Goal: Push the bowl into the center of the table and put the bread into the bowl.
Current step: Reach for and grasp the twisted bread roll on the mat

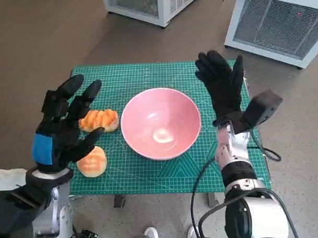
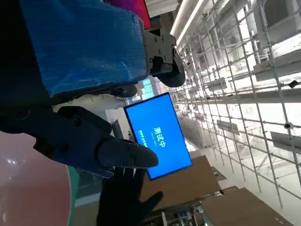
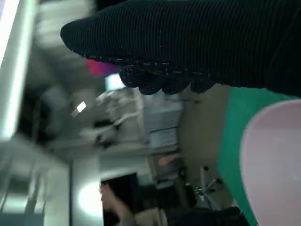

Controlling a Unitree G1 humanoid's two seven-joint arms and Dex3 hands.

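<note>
Pink bowl (image 1: 160, 122) looks near table centre. My left hand (image 1: 62, 127) hovers spread wide, empty, above bread (image 1: 99, 120); right hand (image 1: 220, 83) also spread, empty. I lower left, close gently round loaf.

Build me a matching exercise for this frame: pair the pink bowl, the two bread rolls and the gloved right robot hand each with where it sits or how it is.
Column one:
1. round pink glossy bowl
2. orange-glazed bread roll farther from the robot
3. orange-glazed bread roll nearer the robot
4. right robot hand in the black knitted glove

Column two:
A. open, raised beside the bowl's right rim
B. near the middle of the green cutting mat, nothing in it
C. close to the mat's front edge, left of the bowl
D. just left of the bowl's rim

Pairs: 1-B, 2-D, 3-C, 4-A
</note>
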